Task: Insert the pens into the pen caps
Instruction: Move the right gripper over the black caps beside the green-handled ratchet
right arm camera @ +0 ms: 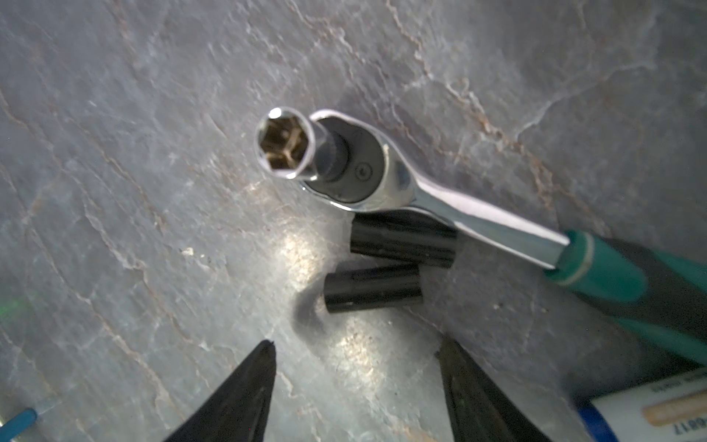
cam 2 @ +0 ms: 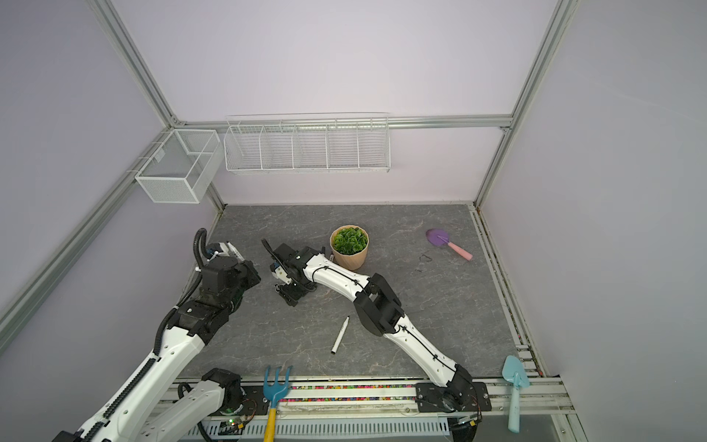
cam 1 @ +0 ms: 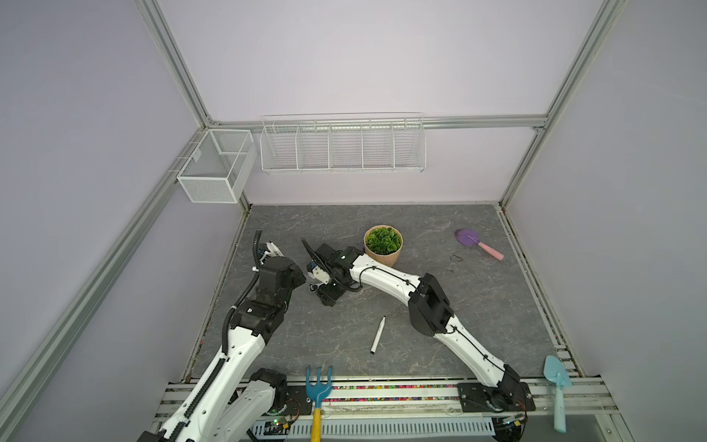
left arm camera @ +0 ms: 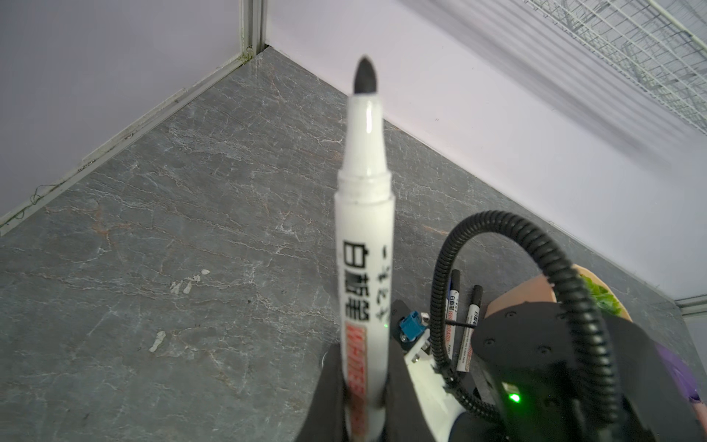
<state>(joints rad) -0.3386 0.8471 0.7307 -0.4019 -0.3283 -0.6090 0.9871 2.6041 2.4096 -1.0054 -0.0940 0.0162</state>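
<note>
My left gripper [left arm camera: 363, 382] is shut on a white pen [left arm camera: 363, 237], whose bare dark tip [left arm camera: 365, 74] points away from the wrist camera. In both top views this gripper [cam 1: 272, 250] [cam 2: 229, 250] hovers at the table's left side. My right gripper [right arm camera: 355, 344] is open and empty, just short of two black pen caps [right arm camera: 373, 289] [right arm camera: 403, 239] that lie side by side on the table. In both top views it [cam 1: 321, 292] [cam 2: 287, 292] points down beside the left arm. Another pen [cam 1: 378, 335] [cam 2: 340, 335] lies loose mid-table. Two more pens [left arm camera: 453, 317] [left arm camera: 470, 329] with black ends show beyond the right arm.
A green-handled ratchet wrench [right arm camera: 382, 168] lies touching the farther cap. A potted plant [cam 1: 383, 245] stands behind the right arm, a purple scoop [cam 1: 478, 243] at back right. A blue rake [cam 1: 318, 386] and a light-blue trowel [cam 1: 558, 386] lie at the front edge. Wire baskets [cam 1: 342, 145] hang on the wall.
</note>
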